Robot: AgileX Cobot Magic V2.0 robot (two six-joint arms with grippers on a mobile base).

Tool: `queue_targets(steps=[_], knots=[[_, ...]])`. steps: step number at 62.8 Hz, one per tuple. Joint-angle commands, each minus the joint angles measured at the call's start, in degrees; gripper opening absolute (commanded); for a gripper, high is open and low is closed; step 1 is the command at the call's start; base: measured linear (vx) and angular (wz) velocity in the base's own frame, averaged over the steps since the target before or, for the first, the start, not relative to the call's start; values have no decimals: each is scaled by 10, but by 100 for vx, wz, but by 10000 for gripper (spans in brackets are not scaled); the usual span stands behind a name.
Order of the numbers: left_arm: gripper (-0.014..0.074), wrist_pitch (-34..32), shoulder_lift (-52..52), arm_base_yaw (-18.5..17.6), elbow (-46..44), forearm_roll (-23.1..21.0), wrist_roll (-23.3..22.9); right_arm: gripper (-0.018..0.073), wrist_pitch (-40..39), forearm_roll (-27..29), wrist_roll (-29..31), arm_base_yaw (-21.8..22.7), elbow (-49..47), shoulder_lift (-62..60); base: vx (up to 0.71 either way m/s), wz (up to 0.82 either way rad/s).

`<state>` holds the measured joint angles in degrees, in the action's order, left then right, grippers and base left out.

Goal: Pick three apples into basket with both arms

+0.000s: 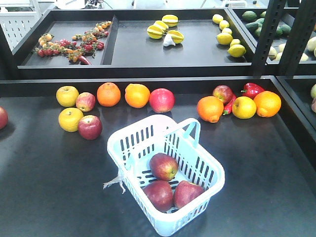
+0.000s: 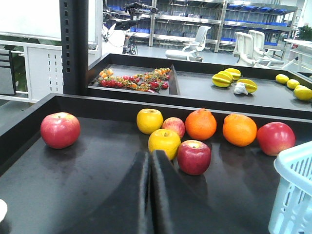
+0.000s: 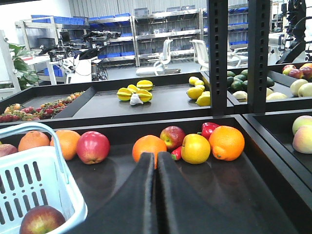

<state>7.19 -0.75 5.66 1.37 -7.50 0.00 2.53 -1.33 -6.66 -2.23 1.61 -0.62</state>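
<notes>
Three dark red apples lie in the pale blue basket (image 1: 114,148): one at the back (image 1: 163,166), two at the front (image 1: 158,194) (image 1: 187,193). The basket stands front and centre on the black tray, handle standing up. Neither arm shows in the front view. My left gripper (image 2: 150,154) is shut with nothing between its fingers, pointing at a red apple (image 2: 194,157) and a yellow one; the basket's corner (image 2: 295,195) is to its right. My right gripper (image 3: 156,155) is also shut and empty, with the basket (image 3: 29,180) and one apple (image 3: 41,219) to its left.
Loose fruit lines the back of the tray: yellow apples (image 1: 67,96), red apples (image 1: 90,127) (image 1: 162,100), oranges (image 1: 108,94) (image 1: 210,108) and a red pepper (image 1: 252,90). A raised tray wall (image 1: 148,81) runs behind them. A black post (image 1: 269,34) stands at the right.
</notes>
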Motion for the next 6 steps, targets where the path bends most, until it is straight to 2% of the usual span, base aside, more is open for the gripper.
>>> queue_targets(steps=[1, 6], knots=[[-6, -44, -8, 2, 14, -6, -7, -1, -46, -7, -1, 5, 9, -6, 0, 0], [-6, -44, -8, 2, 14, -6, -7, -1, -46, -7, -1, 5, 9, -6, 0, 0]])
